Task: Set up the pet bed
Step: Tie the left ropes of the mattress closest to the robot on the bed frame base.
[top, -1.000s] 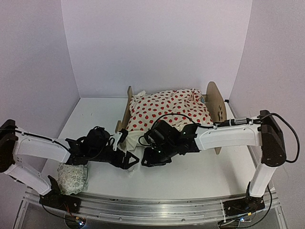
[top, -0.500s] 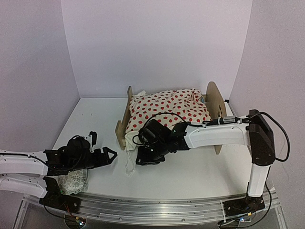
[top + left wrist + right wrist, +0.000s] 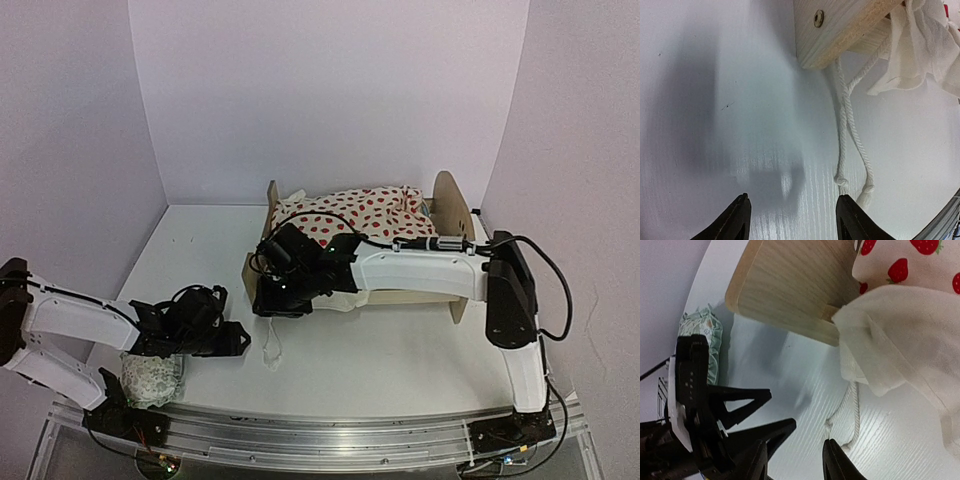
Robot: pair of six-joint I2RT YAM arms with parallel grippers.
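Observation:
The pet bed (image 3: 452, 215) stands at mid-table, its low plywood footboard (image 3: 254, 272) on the left and its rounded headboard on the right. A cream blanket with red dots (image 3: 370, 215) is heaped over it and hides the mattress. A white blanket corner (image 3: 895, 350) hangs past the footboard (image 3: 785, 290), and its cord (image 3: 845, 145) trails on the table. My right gripper (image 3: 262, 303) hovers at the footboard's near corner, open (image 3: 797, 462) and holding nothing. My left gripper (image 3: 238, 340) sits low just left of the cord, open (image 3: 792, 220), with only bare table between its fingers.
A small pale green-patterned pillow (image 3: 150, 378) lies at the near left under my left arm; the pillow (image 3: 700, 325) also shows in the right wrist view. The two grippers are close together near the footboard. White walls enclose the table.
My left gripper has drawn back leftward from the blanket corner, its jaws narrowing. My right arm has swung left and away from me, from mid-table to the footboard's corner.

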